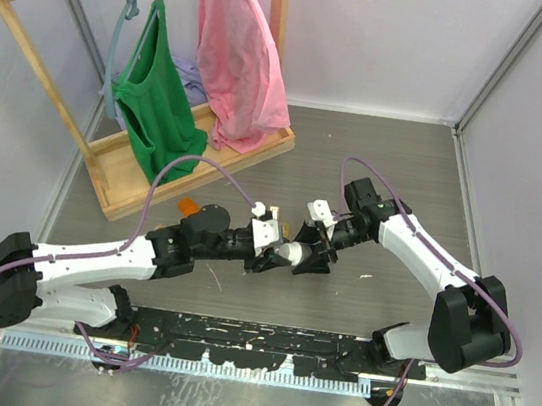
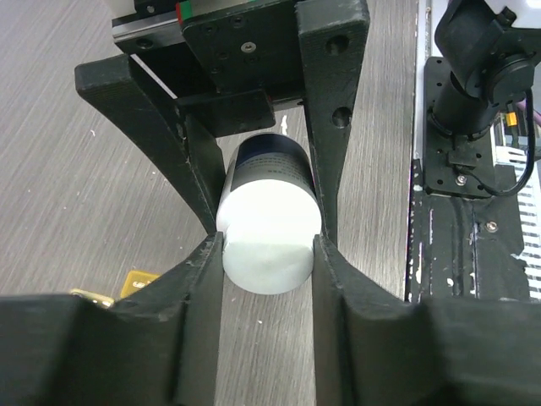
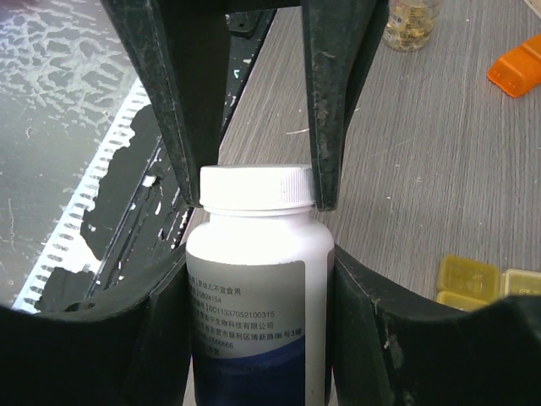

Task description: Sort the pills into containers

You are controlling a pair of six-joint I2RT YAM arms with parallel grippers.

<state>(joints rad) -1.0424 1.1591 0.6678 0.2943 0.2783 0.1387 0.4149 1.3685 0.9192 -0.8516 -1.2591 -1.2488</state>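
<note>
A white pill bottle (image 3: 254, 288) with a blue-and-grey label hangs between the two arms over the middle of the table (image 1: 289, 254). My right gripper (image 3: 258, 271) is shut on its body. My left gripper (image 2: 269, 249) comes from the opposite side, and its fingers (image 3: 325, 161) press on both sides of the white ribbed cap (image 2: 269, 241). The yellow containers (image 3: 469, 279) lie on the table beside the bottle, and one corner (image 2: 135, 283) shows in the left wrist view. The pills inside the white bottle are hidden.
A small clear jar of yellowish capsules (image 3: 410, 21) and an orange piece (image 3: 516, 68) lie farther out on the table. A wooden rack (image 1: 30, 48) with a green garment (image 1: 158, 106) and a pink garment (image 1: 236, 57) stands at the back left. The black mounting rail (image 1: 251, 342) runs along the near edge.
</note>
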